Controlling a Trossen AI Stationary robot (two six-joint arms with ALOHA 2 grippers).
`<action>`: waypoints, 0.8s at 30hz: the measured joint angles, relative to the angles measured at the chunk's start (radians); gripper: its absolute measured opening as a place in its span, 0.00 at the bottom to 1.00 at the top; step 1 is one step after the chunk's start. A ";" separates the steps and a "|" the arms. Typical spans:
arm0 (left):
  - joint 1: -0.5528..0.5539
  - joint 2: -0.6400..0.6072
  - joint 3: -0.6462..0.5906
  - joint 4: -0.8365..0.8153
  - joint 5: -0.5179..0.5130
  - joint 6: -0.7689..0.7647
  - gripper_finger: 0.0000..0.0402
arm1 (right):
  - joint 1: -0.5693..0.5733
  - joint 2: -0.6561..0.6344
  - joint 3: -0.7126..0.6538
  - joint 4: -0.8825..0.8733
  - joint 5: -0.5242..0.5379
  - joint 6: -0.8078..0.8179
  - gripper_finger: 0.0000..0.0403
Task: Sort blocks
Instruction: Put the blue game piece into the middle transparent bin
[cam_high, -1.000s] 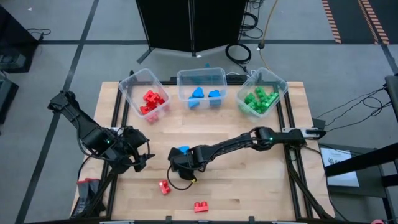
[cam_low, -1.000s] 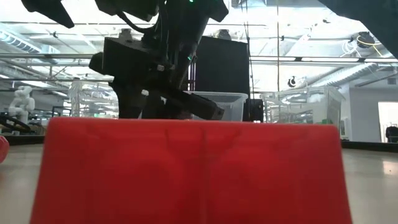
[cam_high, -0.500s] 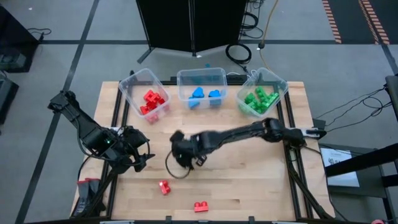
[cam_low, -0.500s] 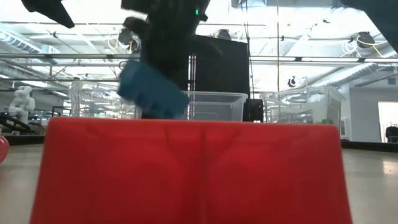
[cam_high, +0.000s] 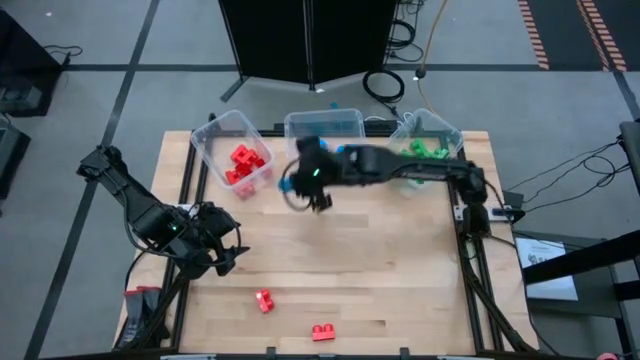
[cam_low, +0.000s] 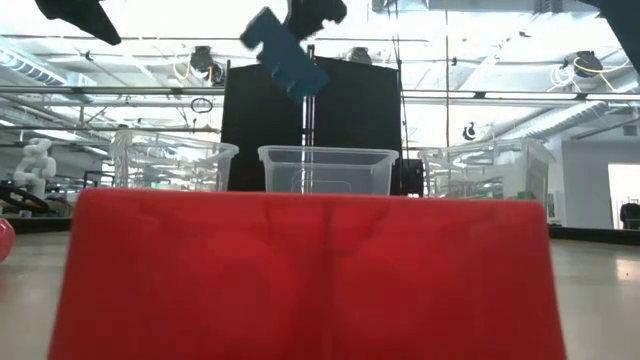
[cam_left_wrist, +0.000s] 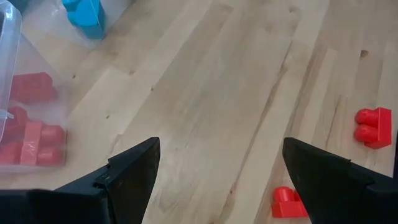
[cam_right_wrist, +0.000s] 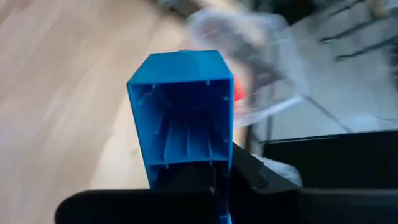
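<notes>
My right gripper hangs high over the near edge of the middle clear bin, shut on a blue block. In the right wrist view the blue block shows its hollow underside. Two red blocks lie on the wood near the front edge. My left gripper waits open over the table's left side; the left wrist view shows nothing between its fingers. My right gripper pinches the blue block between its two fingers by one end; the rest sticks out past the fingertips. The fingers slant down toward the left side. The block is lifted clear, tilted, well above the bin rims.
Three clear bins stand along the far edge: red blocks in the left one, blue in the middle one, green in the right one. One red block fills the low view's foreground. Bare wood lies between the arms.
My right gripper has lifted the blue block off the table's middle and carried it up and toward the far edge, to the middle bin, rolling its wrist on the way. The block now hangs clear and tilted.
</notes>
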 joint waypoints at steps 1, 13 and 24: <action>0.000 0.000 0.000 0.000 -0.001 0.000 0.84 | -0.017 -0.023 0.000 0.025 0.001 0.010 0.00; 0.000 0.000 0.000 0.000 -0.005 0.000 0.84 | -0.292 -0.106 0.002 0.216 0.008 0.178 0.00; 0.000 0.000 0.000 -0.001 -0.005 -0.018 0.84 | -0.426 -0.037 0.001 0.067 -0.127 0.288 0.00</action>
